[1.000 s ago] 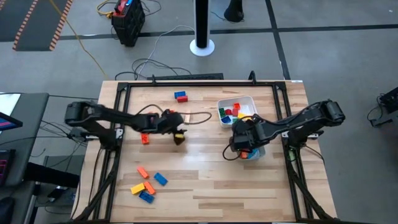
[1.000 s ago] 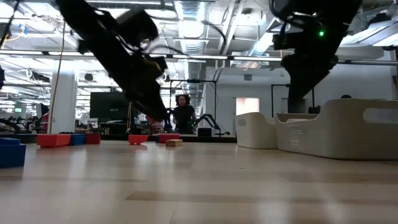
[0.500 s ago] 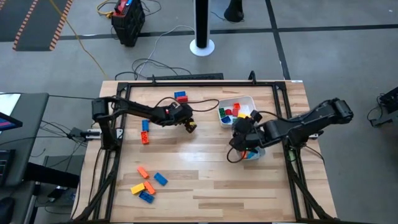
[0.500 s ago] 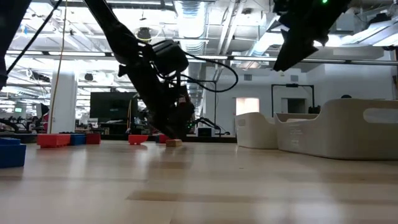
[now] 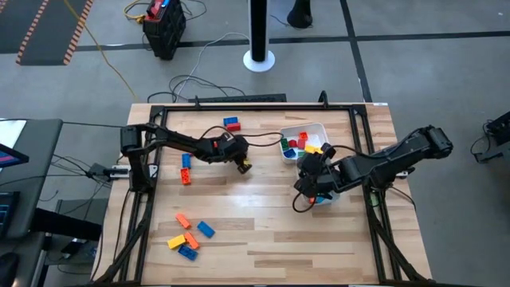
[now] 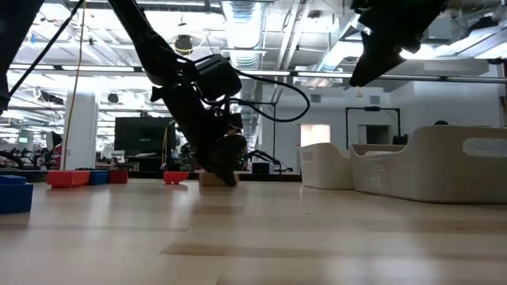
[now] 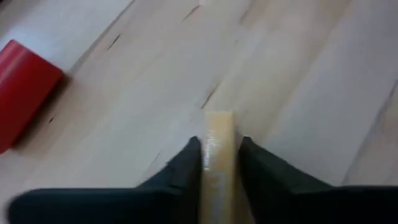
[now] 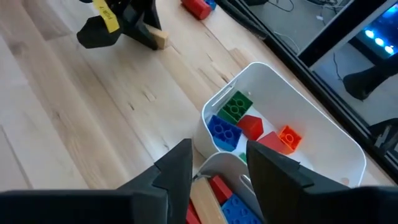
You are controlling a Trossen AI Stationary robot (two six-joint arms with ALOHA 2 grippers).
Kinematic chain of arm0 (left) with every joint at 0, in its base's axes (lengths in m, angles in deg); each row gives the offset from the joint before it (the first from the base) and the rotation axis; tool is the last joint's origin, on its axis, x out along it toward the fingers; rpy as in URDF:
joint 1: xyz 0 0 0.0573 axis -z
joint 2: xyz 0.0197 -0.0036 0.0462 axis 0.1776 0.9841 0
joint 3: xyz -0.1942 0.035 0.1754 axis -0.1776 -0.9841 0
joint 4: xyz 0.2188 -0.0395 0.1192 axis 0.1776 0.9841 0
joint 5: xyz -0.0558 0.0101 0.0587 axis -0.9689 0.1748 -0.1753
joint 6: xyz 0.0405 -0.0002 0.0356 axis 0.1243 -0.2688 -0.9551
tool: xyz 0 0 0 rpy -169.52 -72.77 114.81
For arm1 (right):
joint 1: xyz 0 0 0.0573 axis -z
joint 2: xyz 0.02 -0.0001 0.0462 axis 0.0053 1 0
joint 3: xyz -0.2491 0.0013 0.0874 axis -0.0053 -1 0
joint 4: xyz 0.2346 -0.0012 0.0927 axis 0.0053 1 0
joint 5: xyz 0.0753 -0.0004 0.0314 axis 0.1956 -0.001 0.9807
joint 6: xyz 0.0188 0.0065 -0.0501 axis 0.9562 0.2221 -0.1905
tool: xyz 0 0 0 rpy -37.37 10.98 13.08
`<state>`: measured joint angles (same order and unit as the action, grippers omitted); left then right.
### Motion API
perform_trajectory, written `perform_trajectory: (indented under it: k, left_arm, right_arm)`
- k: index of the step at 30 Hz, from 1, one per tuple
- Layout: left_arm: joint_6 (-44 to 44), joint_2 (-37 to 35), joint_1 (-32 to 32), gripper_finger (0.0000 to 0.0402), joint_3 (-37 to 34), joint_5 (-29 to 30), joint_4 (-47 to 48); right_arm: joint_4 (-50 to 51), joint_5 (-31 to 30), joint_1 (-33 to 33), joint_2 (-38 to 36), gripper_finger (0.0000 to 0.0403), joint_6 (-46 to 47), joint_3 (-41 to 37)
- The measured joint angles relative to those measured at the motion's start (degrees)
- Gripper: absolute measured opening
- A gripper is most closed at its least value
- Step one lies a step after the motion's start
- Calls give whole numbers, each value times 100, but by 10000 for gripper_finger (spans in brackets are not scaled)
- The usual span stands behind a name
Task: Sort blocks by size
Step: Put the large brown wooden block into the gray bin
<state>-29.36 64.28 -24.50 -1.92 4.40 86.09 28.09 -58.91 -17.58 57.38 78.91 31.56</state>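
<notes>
At table centre, left gripper [image 7: 217,163] clamps tan block [image 7: 219,155].

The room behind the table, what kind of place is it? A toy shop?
More likely a robot lab or workshop. Two robot arms, the left gripper and right gripper, sort blocks on a framed table, cables trail over the bare floor, and long ceiling lights hang above.

Wooden table [image 5: 263,231] with scattered blocks [image 5: 190,233], two tubs [image 5: 315,131].
</notes>
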Motion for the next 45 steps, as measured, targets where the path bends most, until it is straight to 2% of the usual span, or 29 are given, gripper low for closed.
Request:
perform_trajectory:
  k: [3,8,13,19,24,31,36,40,45]
  left_arm:
    - [-161,0,8,47,0,6,13]
    - [-470,-163,32,47,-17,-223,99]
    - [-895,-724,315,47,-22,-522,9]
    - [-1288,-1524,889,47,-20,-511,-213]
    - [-1542,-1995,1416,47,-392,-511,-1341]
    - [-1878,-2127,2087,47,-952,-510,-3410]
    - [-2099,-2127,2430,47,-964,-432,-3847]
    - [-2129,-2127,2591,47,-964,-356,-3983]
    - [-2382,-2127,2762,47,-964,-181,-4103]
  right_arm:
    - [-23,0,17,0,178,0,0]
    - [-203,-19,-34,10,178,-144,-10]
    - [-1590,-60,-315,24,178,-1299,-354]
    - [-2061,488,-357,17,178,-1530,-448]
    - [-2826,812,-336,45,178,-1704,-511]
    - [-4860,855,-241,473,178,-2727,-720]
    - [-5945,1318,-106,1312,178,-3503,-640]
    - [-6020,1449,50,1704,178,-3728,-268]
    - [-5983,1889,154,1826,178,-3751,-20]
